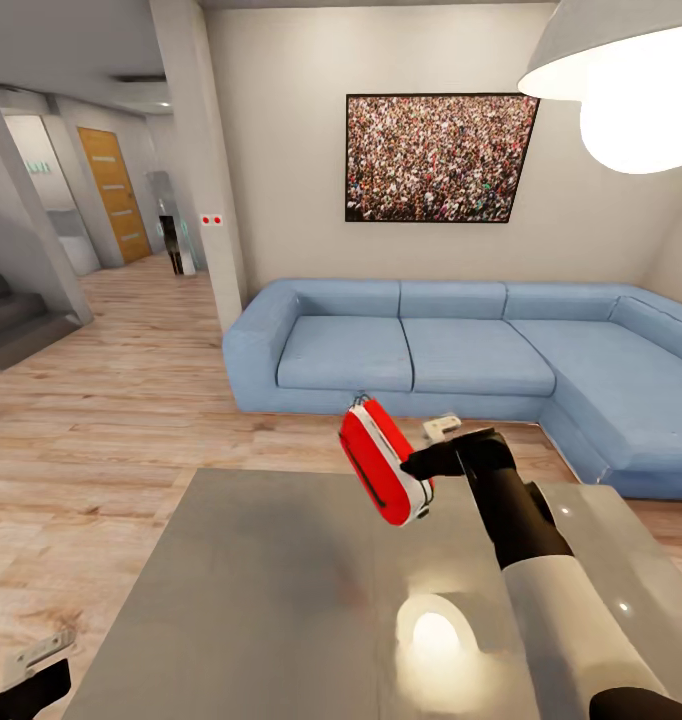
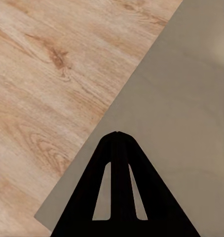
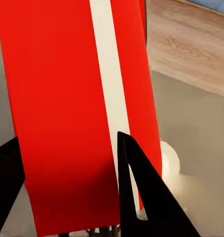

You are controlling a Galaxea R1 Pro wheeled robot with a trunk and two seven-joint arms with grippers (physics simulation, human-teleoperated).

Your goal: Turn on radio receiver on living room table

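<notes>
Item: radio receiver [image 1: 384, 462], bright red with white-silver rim, held tilted in the air at centre frame in the head view, above the far edge of the table [image 1: 281, 600]. In my right wrist view its red body [image 3: 67, 113] and pale rim stripe run between my two dark fingers [image 3: 141, 197].

Item: my right gripper [image 1: 418, 466], just right of centre in the head view, fingers closed against the radio's sides and carrying it clear of the tabletop.

Item: my left gripper [image 2: 120, 136], fingers pressed together to a point with nothing between them, over the table's corner where grey top [image 2: 191, 123] meets wood floor [image 2: 43, 74]; in the head view it sits at lower left [image 1: 41, 660].

Item: table, glossy grey-taupe, lower half of the head view, lamp glare on its surface.

Item: blue sofa [image 1: 451, 350], middle and right, beyond the table.

Item: framed crowd picture [image 1: 436, 158], upper centre wall.

Item: pendant lamp [image 1: 621, 70], upper right corner
</notes>
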